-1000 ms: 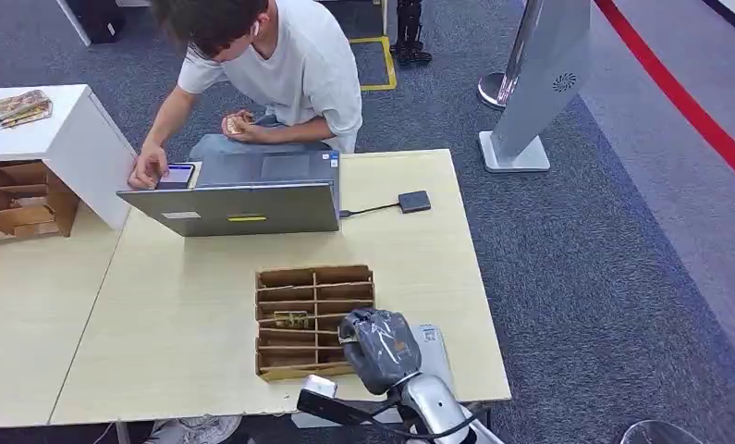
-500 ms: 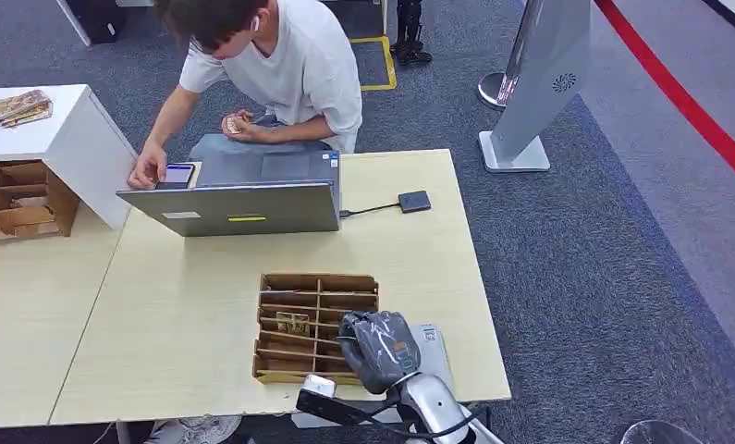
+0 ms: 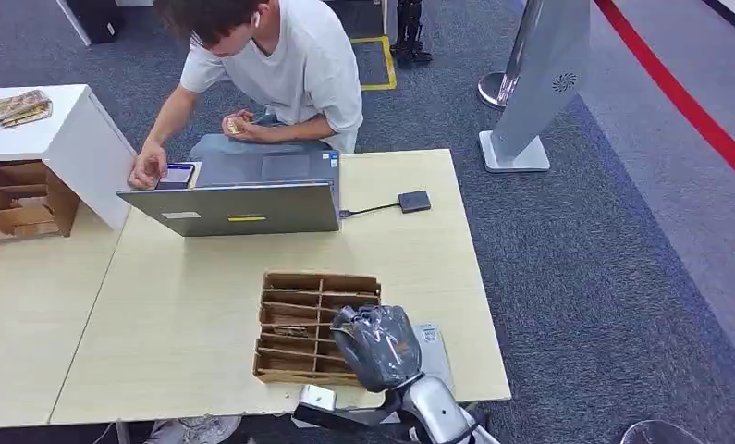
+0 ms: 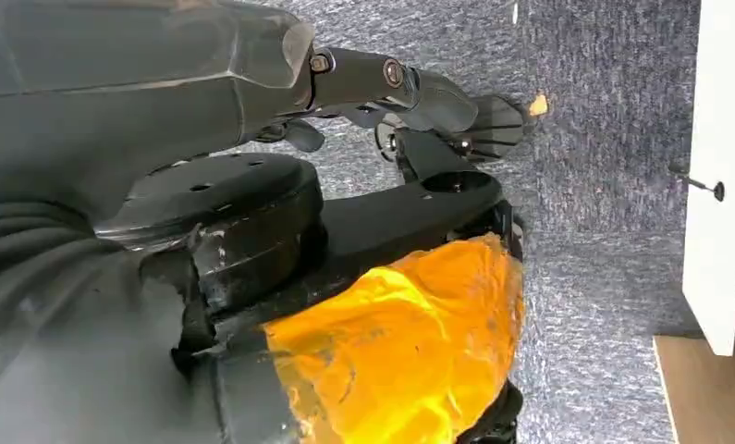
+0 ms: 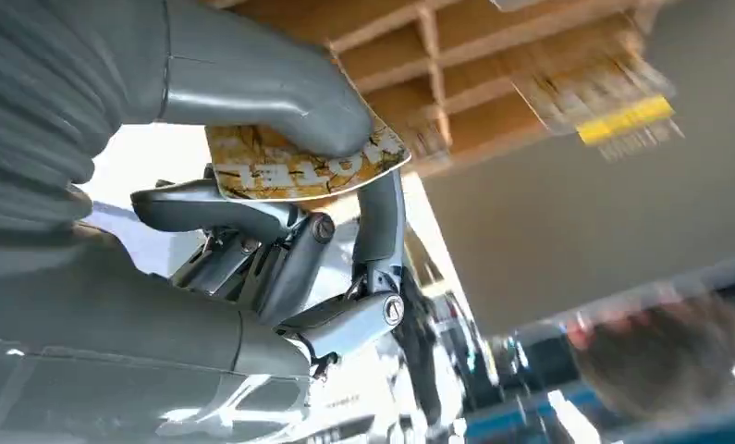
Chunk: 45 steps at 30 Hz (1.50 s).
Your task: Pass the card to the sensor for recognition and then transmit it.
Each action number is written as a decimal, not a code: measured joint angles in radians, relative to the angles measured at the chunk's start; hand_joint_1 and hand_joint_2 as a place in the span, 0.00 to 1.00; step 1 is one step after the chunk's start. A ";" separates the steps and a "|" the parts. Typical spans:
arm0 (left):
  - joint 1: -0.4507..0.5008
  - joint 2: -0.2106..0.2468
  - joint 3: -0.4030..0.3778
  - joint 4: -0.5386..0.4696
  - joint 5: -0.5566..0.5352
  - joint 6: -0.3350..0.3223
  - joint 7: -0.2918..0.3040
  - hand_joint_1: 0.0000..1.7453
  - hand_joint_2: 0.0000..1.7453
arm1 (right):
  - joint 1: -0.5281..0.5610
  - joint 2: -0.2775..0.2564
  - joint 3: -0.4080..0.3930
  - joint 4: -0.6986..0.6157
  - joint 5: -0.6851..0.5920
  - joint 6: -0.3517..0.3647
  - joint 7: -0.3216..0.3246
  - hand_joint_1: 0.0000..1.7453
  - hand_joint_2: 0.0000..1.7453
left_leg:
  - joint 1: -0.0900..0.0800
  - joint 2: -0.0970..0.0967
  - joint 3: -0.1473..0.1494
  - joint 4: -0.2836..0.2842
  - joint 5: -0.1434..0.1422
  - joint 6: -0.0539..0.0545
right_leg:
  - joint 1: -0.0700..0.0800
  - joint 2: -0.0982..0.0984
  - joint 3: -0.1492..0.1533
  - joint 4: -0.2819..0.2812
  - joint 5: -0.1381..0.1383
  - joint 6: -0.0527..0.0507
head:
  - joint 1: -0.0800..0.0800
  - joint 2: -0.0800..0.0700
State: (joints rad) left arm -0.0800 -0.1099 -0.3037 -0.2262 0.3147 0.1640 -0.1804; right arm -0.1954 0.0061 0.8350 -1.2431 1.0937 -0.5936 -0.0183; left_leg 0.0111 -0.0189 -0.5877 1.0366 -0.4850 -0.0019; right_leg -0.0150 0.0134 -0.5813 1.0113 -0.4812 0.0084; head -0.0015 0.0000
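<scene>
Card pinched in the right hand, just clear of the organizer; sensor pass not yet made.

Right hand [image 3: 378, 346], at lower centre of the head view beside the wooden organizer [image 3: 315, 326], pinching a yellow patterned card [image 5: 300, 168] between thumb and fingers. Judged the pick step as finished, with the carry to the sensor now in hand. Next calls for a lift and a reach up the desk [image 3: 188, 314] to the small dark sensor [image 3: 414, 201] cabled to the laptop [image 3: 238, 208] at centre, card face held flat over it. Left hand [image 4: 410, 92] hanging over carpet, holding nothing, fingers loosely apart.
</scene>
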 joint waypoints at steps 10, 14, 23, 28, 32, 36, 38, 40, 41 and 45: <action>0.005 0.000 0.000 0.000 0.011 0.004 -0.014 0.00 0.00 | 0.013 -0.018 -0.003 -0.191 0.022 -0.049 -0.024 1.00 1.00 | 0.000 0.000 0.000 0.000 0.000 0.000 | 0.000 0.000 0.000 0.000 0.000 0.000 | 0.000 0.000; 0.007 0.001 0.001 0.000 0.020 0.008 -0.020 0.00 0.00 | 0.023 -0.033 -0.004 -0.260 -0.007 -0.066 -0.038 1.00 1.00 | 0.000 0.000 0.000 0.000 0.000 0.000 | 0.000 0.000 0.000 0.000 0.000 0.000 | 0.000 0.000; 0.014 0.003 0.008 0.000 0.038 0.016 -0.037 0.00 0.00 | 0.063 -0.067 -0.028 -0.379 -0.130 -0.097 -0.097 1.00 1.00 | 0.000 0.000 0.000 0.000 0.000 0.000 | 0.000 0.000 0.000 0.000 0.000 0.000 | 0.000 0.000; 0.017 0.003 0.010 0.000 0.038 0.021 -0.043 0.00 0.00 | 0.074 -0.072 -0.044 -0.429 -0.149 -0.098 -0.123 1.00 1.00 | 0.000 0.000 0.000 0.000 0.000 0.000 | 0.000 0.000 0.000 0.000 0.000 0.000 | 0.000 0.000; 0.017 0.003 0.010 0.000 0.034 0.021 -0.043 0.00 0.00 | 0.072 -0.072 -0.050 -0.454 -0.150 -0.097 -0.126 1.00 1.00 | 0.000 0.000 0.000 0.000 0.000 0.000 | 0.000 0.000 0.000 0.000 0.000 0.000 | 0.000 0.000; 0.016 0.003 0.010 0.000 0.026 0.021 -0.040 0.00 0.00 | 0.063 -0.072 -0.055 -0.464 -0.141 -0.095 -0.125 1.00 1.00 | 0.000 0.000 0.000 0.000 0.000 0.000 | 0.000 0.000 0.000 0.000 0.000 0.000 | 0.000 0.000; 0.015 0.003 0.010 0.000 0.022 0.021 -0.032 0.00 0.00 | 0.049 -0.072 -0.058 -0.463 -0.129 -0.092 -0.121 1.00 1.00 | 0.000 0.000 0.000 0.000 0.000 0.000 | 0.000 0.000 0.000 0.000 0.000 0.000 | 0.000 0.000; 0.013 0.003 0.010 0.000 0.019 0.021 -0.029 0.00 0.00 | 0.027 -0.072 -0.066 -0.459 -0.144 -0.091 -0.121 1.00 1.00 | 0.000 0.000 0.000 0.000 0.000 0.000 | 0.000 0.000 0.000 0.000 0.000 0.000 | 0.000 0.000; 0.012 0.003 0.009 0.000 0.017 0.021 -0.024 0.00 0.00 | 0.015 -0.073 -0.070 -0.454 -0.155 -0.091 -0.124 1.00 1.00 | 0.000 0.000 0.000 0.000 0.000 0.000 | 0.000 0.000 0.000 0.000 0.000 0.000 | 0.000 0.000; 0.006 0.003 0.008 0.000 0.003 0.017 -0.012 0.00 0.00 | -0.034 -0.073 -0.089 -0.424 -0.111 -0.089 -0.110 1.00 1.00 | 0.000 0.000 0.000 0.000 0.000 0.000 | 0.000 0.000 0.000 0.000 0.000 0.000 | 0.000 0.000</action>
State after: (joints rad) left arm -0.0744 -0.1068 -0.2953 -0.2262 0.3178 0.1812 -0.1926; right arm -0.2291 -0.0668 0.7462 -1.6671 0.9826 -0.6825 -0.1283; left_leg 0.0110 -0.0189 -0.5877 1.0368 -0.4847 -0.0018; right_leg -0.0151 0.0134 -0.5811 1.0113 -0.4809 0.0084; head -0.0015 0.0000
